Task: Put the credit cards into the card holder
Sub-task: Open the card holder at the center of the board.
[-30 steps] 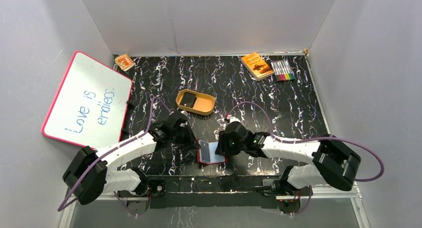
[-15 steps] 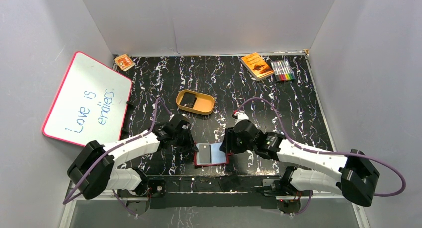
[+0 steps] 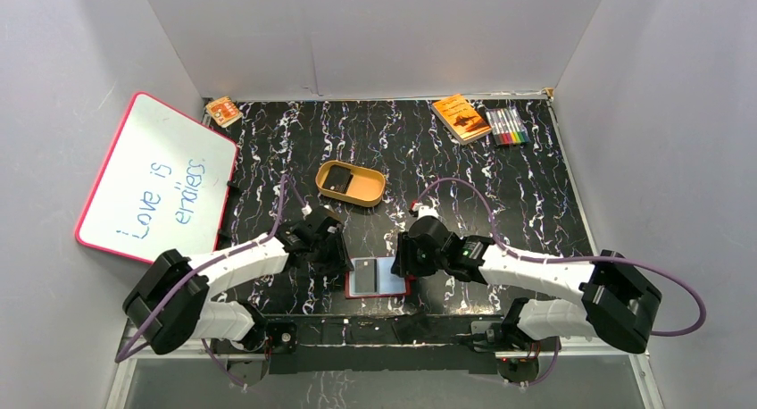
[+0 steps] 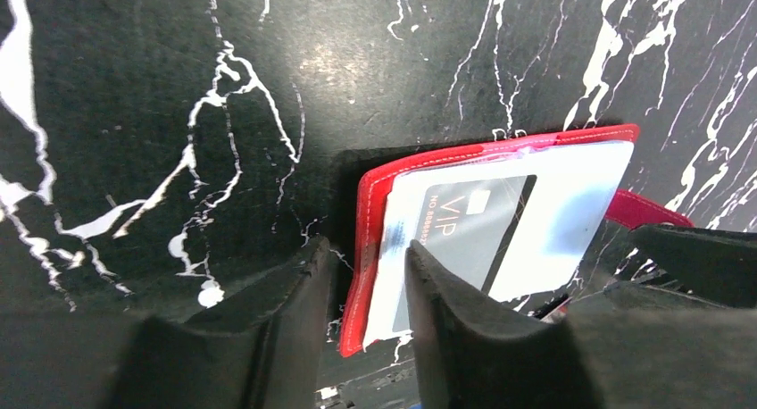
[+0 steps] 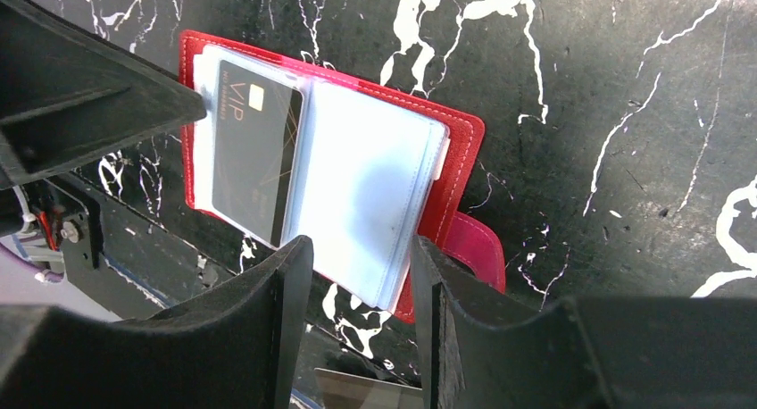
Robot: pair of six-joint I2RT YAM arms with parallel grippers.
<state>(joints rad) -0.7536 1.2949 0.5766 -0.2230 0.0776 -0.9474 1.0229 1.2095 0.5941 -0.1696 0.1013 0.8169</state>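
The card holder [image 3: 386, 282] lies open near the table's front edge, its red cover [image 5: 460, 159] under clear pockets. One black credit card [image 4: 473, 230] marked VIP sits in the left pocket [image 5: 254, 150]. My left gripper [image 4: 368, 253] is open, its fingers straddling the holder's left edge [image 4: 368, 204] with gaps on both sides. My right gripper [image 5: 361, 248] is open around the near right corner of the clear pockets, beside the snap tab [image 5: 478, 248]. Another dark card [image 3: 337, 181] lies in the tan dish [image 3: 375, 193].
A whiteboard [image 3: 156, 181] leans at the left. An orange booklet [image 3: 460, 116] and a pack of markers [image 3: 506, 125] lie at the back right, and a small orange box [image 3: 222, 112] at the back left. The front table edge is just below the holder.
My left gripper's jaws have parted and let go of the card, which now rests in the left pocket. The right arm shifted slightly at the holder's right side.
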